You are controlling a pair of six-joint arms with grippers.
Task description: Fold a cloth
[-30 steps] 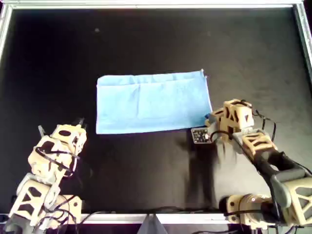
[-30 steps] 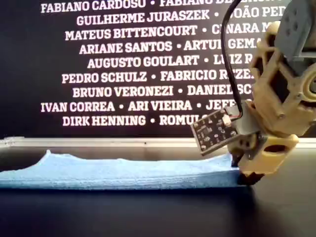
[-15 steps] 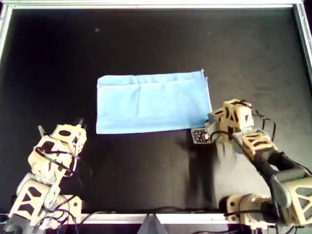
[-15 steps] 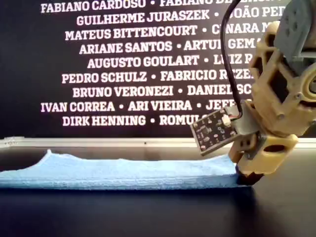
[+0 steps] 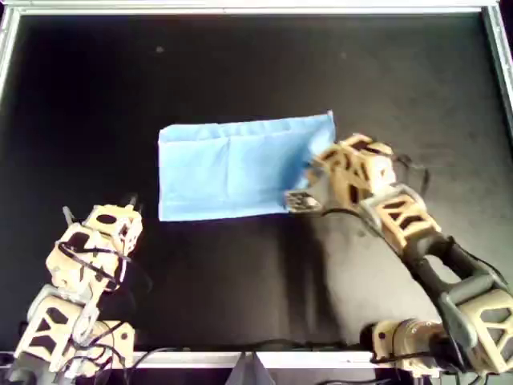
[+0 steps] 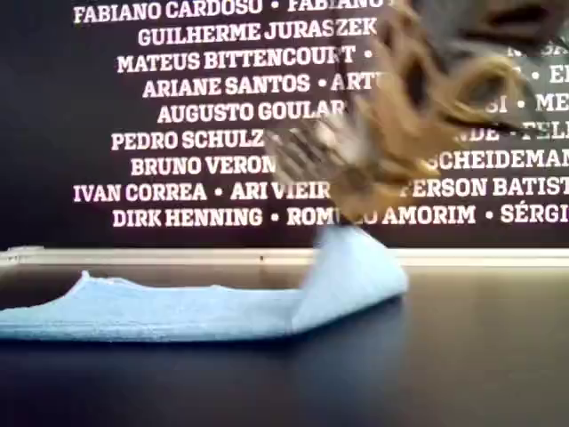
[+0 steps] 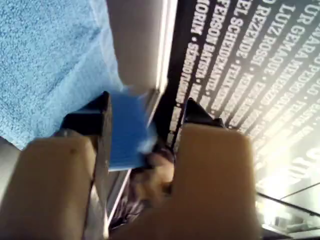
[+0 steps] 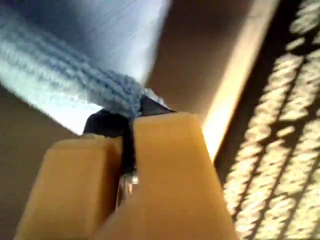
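Right gripper [image 5: 308, 173], clamped on the cloth [image 5: 224, 168] mid-frame overhead, has lifted its right edge and swung it leftward, so the fold is underway; left gripper [image 5: 100, 207] sits lower left, jaws apart.

black matte table [image 5: 240, 64], silver metal frame [image 5: 256, 8] along its far edge and sides in overhead view; exterior view: black backdrop banner [image 6: 178, 107] behind the table, rows of white printed names
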